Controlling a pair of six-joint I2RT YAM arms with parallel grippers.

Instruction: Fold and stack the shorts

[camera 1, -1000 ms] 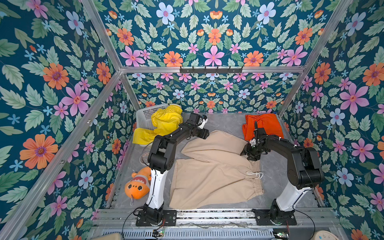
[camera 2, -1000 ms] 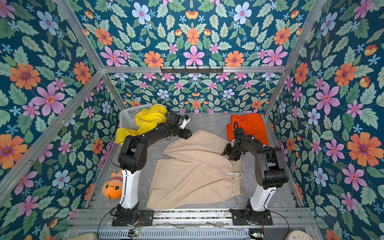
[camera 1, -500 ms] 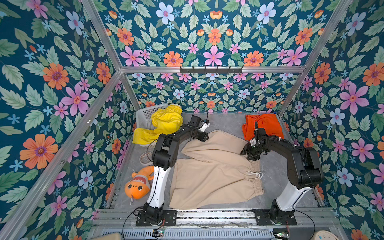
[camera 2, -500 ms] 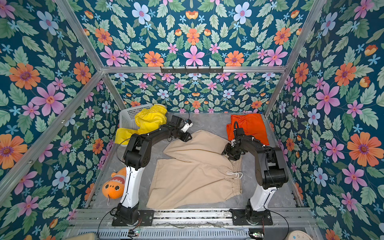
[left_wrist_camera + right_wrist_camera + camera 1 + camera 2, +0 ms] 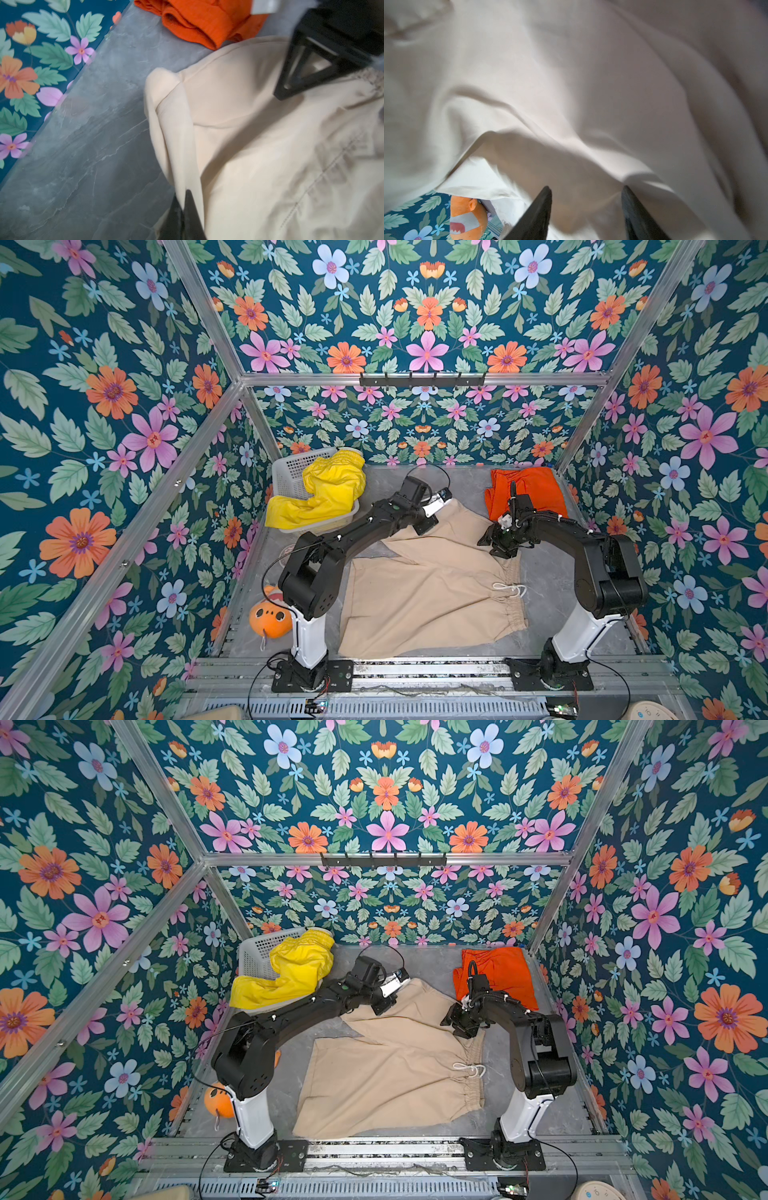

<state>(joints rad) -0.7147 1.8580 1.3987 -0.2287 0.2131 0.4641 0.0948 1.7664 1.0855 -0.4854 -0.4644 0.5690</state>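
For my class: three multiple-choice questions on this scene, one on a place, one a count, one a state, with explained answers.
1. Where do the yellow shorts lie? A. draped over the white basket B. spread on the beige shorts C. folded on the orange shorts
2. How many pairs of shorts show? A. two B. three C. four
3. The left gripper is: A. open in the air B. shut on the beige shorts C. shut on the basket
Answers: 1 A, they hang over the basket's rim; 2 B, yellow, beige, orange; 3 B, its fingers pinch a beige fold.
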